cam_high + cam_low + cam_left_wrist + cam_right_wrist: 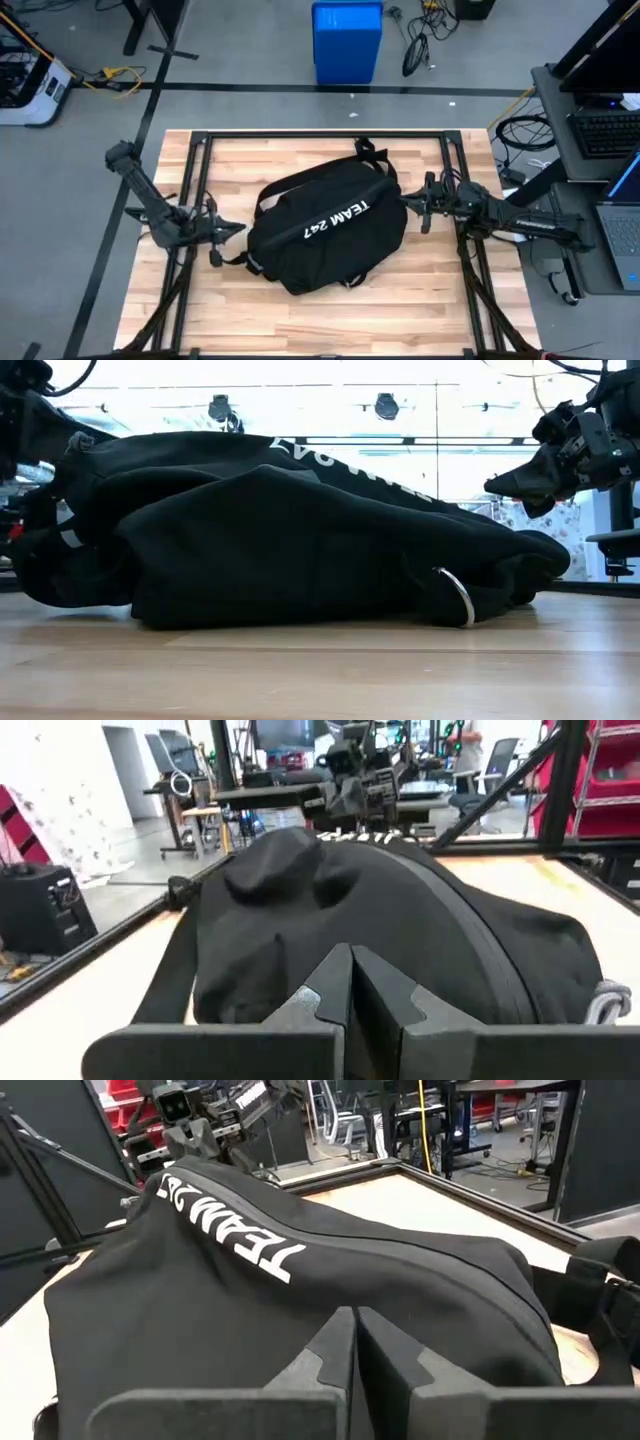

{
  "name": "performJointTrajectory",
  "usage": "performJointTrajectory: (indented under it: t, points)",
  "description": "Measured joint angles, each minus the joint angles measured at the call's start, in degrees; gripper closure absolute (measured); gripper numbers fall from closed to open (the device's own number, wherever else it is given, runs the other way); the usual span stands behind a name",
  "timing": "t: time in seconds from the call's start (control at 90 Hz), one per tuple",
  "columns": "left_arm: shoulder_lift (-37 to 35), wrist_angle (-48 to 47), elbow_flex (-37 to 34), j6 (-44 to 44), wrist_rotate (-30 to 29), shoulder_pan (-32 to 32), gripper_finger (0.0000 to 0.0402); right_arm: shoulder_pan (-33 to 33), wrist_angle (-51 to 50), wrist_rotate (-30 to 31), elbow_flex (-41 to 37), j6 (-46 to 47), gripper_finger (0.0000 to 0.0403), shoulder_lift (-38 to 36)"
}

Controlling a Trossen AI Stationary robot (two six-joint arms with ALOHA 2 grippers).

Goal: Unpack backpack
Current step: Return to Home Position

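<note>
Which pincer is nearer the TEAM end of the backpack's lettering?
The right pincer: TEAM on the backpack lies toward it, while the left pincer faces the 247 end.

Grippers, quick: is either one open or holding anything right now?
Left gripper: closed, holding nothing, beside the backpack.
Right gripper: closed, holding nothing, on the backpack's other side.

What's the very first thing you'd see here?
A big black backpack with white TEAM 247 lettering lies in the middle of the wooden table. The left arm and right arm flank it, jaws shut and empty. A blue box stands on the floor beyond the table.
</note>
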State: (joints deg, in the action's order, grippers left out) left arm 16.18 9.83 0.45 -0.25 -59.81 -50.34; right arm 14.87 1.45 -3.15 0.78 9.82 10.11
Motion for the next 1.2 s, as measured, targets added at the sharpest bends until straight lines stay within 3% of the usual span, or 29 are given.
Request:
performJointTrajectory:
  t: [0.189, 0.389, 0.522, 0.822, 0.978, 1.2]
  points:
    - [-9.07, -7.27, -0.02, 0.61, 5.28, 1.76, 0.0402, -0.03, 0.0, -0.14, 0.0, -0.02, 0.0403, 0.0]
    - [-14.79, -6.71, -0.02, 5.88, 7.93, 2.07, 0.0402, -0.04, 0.02, -1.26, 0.0, -0.25, 0.0403, 0.0]
    - [-16.19, -6.68, -0.02, 7.61, 8.79, 2.08, 0.0402, -0.04, 0.02, -1.36, 0.0, -0.73, 0.0403, -0.01]
    - [-16.19, -5.88, -0.04, 5.24, 20.6, 5.48, 0.0402, -0.04, 0.15, -1.36, 0.0, -1.31, 0.0403, -1.36]
    - [-16.19, -5.84, -0.04, 7.06, 24.78, 10.37, 0.0402, -0.04, 0.13, -1.35, 0.0, -0.81, 0.0403, -1.38]
    - [-16.19, -5.91, -0.04, 6.75, 35.14, 19.2, 0.0402, -0.04, 0.11, -1.35, 0.0, -0.42, 0.0403, -1.38]
